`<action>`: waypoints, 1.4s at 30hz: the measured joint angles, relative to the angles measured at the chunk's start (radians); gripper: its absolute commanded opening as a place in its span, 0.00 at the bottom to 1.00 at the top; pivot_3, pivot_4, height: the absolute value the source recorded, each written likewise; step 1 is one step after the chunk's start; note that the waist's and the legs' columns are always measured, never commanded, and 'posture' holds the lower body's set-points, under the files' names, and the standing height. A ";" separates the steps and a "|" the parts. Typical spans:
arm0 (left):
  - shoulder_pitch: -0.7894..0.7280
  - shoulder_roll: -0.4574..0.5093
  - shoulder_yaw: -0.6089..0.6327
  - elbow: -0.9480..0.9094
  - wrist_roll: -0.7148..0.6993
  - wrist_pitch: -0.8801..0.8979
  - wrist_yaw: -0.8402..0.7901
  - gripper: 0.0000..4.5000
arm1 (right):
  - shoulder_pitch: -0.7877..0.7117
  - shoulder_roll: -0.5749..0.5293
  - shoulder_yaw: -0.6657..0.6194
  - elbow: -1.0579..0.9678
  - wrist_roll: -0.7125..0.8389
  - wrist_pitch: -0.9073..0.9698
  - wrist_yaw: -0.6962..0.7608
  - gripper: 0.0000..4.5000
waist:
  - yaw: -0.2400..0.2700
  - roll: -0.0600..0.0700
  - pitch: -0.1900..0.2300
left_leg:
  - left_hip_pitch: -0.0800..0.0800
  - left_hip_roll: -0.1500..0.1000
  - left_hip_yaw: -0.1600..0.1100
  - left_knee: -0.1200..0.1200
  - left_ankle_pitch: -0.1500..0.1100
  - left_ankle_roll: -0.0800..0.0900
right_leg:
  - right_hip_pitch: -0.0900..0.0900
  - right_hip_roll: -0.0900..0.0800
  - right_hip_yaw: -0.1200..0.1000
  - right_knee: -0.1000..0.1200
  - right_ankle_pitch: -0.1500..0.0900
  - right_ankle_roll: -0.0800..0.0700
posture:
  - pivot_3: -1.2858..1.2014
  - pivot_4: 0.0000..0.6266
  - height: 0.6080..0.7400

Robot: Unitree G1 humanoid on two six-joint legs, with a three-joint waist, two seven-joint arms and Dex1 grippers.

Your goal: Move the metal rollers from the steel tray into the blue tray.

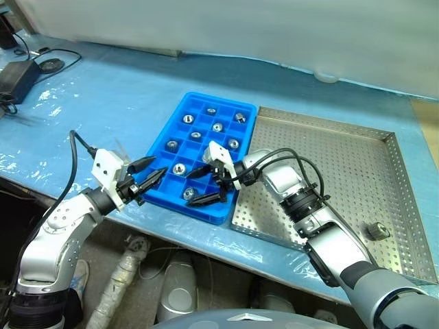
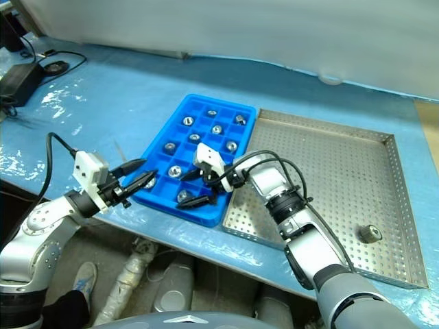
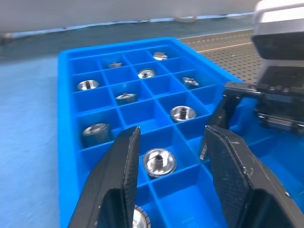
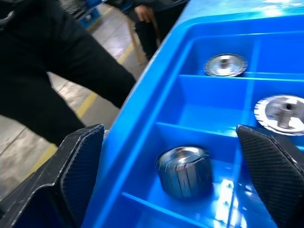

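The right gripper [image 1: 206, 185] covered part of the near edge of the blue tray [image 1: 180, 115], and one roller [image 1: 188, 194] there was half hidden behind its fingers. The steel tray [image 1: 343, 157] was partly covered by the right arm. A black adapter [image 1: 15, 79] was cut off at the bench's far left edge.

Silvery rollers [image 1: 217, 127] sit singly in several compartments of the blue tray [image 1: 156, 144] – one more [image 1: 376, 231] lies on the steel tray [image 1: 343, 164], near right.

Right hand [image 1: 206, 185] spread wide; left hand [image 1: 146, 177] half open.
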 measured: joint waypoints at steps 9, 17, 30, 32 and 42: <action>-0.257 -0.116 -0.211 0.260 0.035 -0.059 -0.133 0.50 | 0.183 -0.197 -0.166 -0.308 0.062 0.164 -0.115 1.00 | -0.076 0.000 -0.001 | 0.004 -0.002 0.000 0.003 0.003 -0.005 | 0.006 -0.001 0.002 0.002 0.001 0.002 | 0.50 0.24 1.00; -0.483 -0.222 -0.317 0.589 0.101 -0.178 -0.300 0.50 | 0.386 -0.326 -0.378 -0.546 0.111 0.343 -0.305 1.00 | -0.206 0.000 -0.001 | 0.006 -0.002 0.003 0.002 0.004 -0.006 | 0.005 0.000 0.005 0.001 0.002 0.002 | 0.41 0.24 1.00; -0.651 -0.369 -0.360 0.909 0.163 -0.332 -0.464 0.50 | 0.541 -0.375 -0.636 -0.605 0.111 0.442 -0.649 1.00 | -0.276 0.000 -0.002 | 0.015 -0.003 0.024 0.005 -0.005 0.009 | 0.005 0.000 0.025 -0.003 0.002 0.003 | 0.32 0.24 1.00; -0.669 -0.394 -0.362 0.949 0.176 -0.357 -0.481 0.50 | 0.581 -0.393 -0.660 -0.610 0.106 0.481 -0.685 1.00 | -0.278 0.000 -0.002 | 0.015 -0.004 0.025 0.006 -0.006 0.011 | 0.005 0.000 0.026 -0.004 0.002 0.003 | 0.32 0.24 1.00; -0.732 -0.468 -0.374 1.096 0.232 -0.444 -0.544 0.50 | 0.745 -0.400 -0.747 -0.685 0.141 0.581 -0.750 0.48 | -0.324 0.000 -0.002 | 0.014 -0.003 0.026 0.011 -0.008 0.013 | 0.005 -0.001 0.027 -0.004 0.000 0.009 | 0.29 0.24 1.00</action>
